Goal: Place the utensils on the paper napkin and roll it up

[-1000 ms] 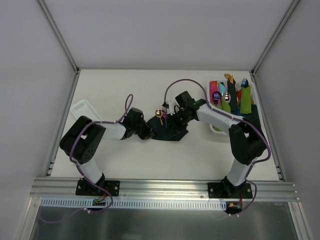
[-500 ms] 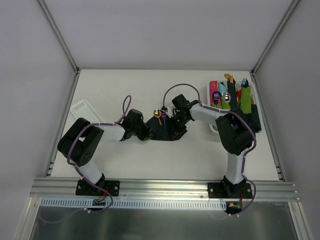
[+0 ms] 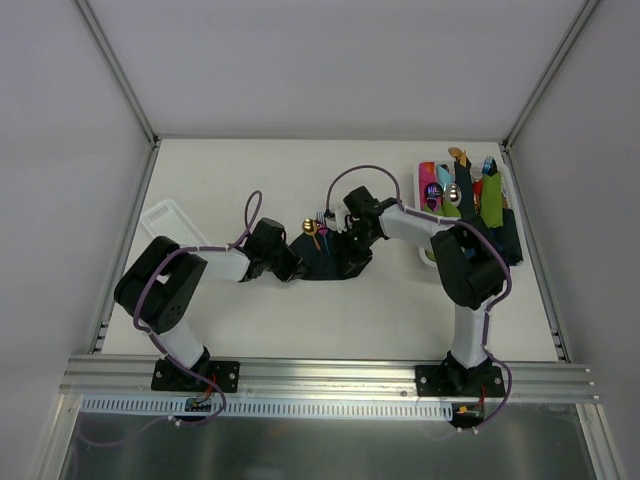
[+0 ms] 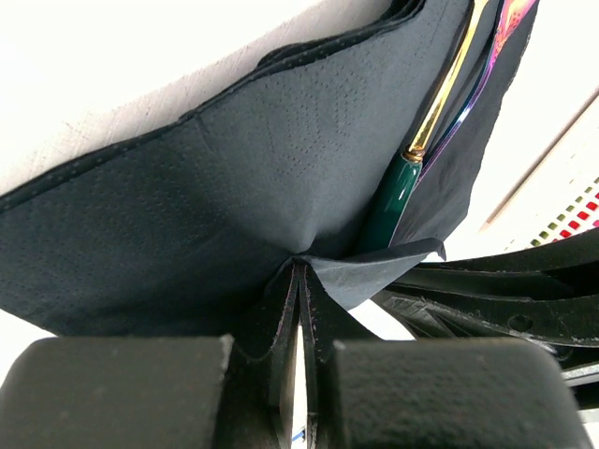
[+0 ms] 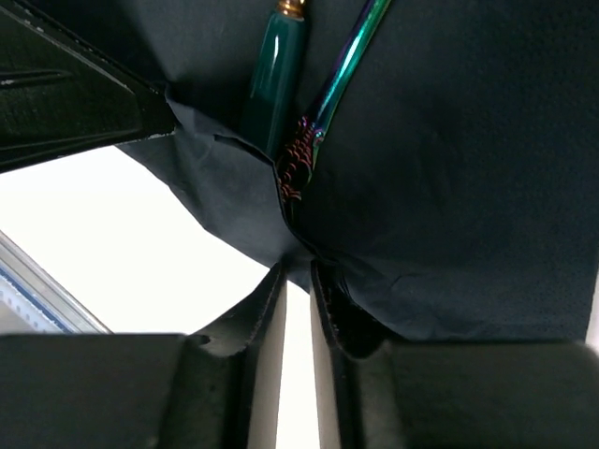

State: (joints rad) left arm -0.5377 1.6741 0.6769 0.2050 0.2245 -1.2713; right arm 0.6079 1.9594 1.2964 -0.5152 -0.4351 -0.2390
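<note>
The dark navy paper napkin (image 3: 327, 262) lies mid-table, lifted and folded around the utensils. The spoon's gold bowl (image 3: 309, 226) and the fork's tines (image 3: 321, 217) stick out at its far edge. My left gripper (image 3: 291, 268) is shut on the napkin's left edge (image 4: 225, 187); the spoon's green handle (image 4: 393, 201) and the fork's iridescent shaft (image 4: 479, 79) lie in the fold. My right gripper (image 3: 352, 256) is slightly open at the napkin's right edge (image 5: 449, 187), close to the green handle (image 5: 276, 75) and the fork shaft (image 5: 348, 58).
A white tray (image 3: 421, 176) at the back right holds several green, pink and dark rolled bundles with cutlery tips. A clear plastic container (image 3: 168, 216) lies at the left, by the left arm's elbow. The white walls close off the table's sides.
My right gripper has drawn its napkin edge leftward, and the right arm's elbow has swung in. The spoon bowl and fork tines have shifted slightly left. The left gripper has barely moved.
</note>
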